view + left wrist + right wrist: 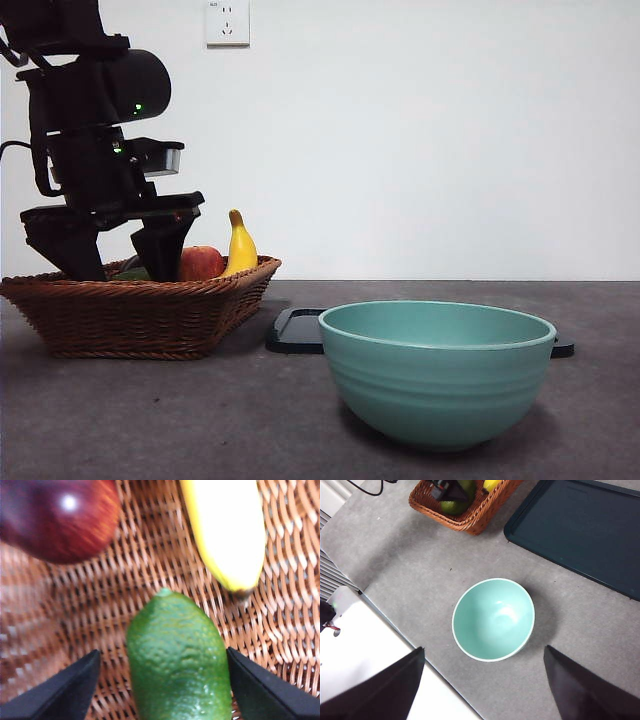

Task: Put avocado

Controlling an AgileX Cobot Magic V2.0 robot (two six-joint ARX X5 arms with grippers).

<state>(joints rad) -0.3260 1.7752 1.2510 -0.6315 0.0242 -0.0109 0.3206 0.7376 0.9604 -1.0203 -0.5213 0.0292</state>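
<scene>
The avocado [177, 665] is a green fruit with pebbled skin and lies on the floor of the wicker basket [150, 565]. My left gripper [162, 655] is open, with one jaw on each side of the avocado and not touching it. In the front view the left gripper [115, 255] reaches down into the basket [140, 315], and only a sliver of the avocado [133, 273] shows. My right gripper [483, 650] is open and empty, high above the table over the teal bowl [493, 619].
A red apple [57, 517] and a yellow banana [227, 530] lie in the basket beyond the avocado. A teal bowl [437, 370] stands at the front right. A dark tray [295, 330] lies flat behind it, next to the basket.
</scene>
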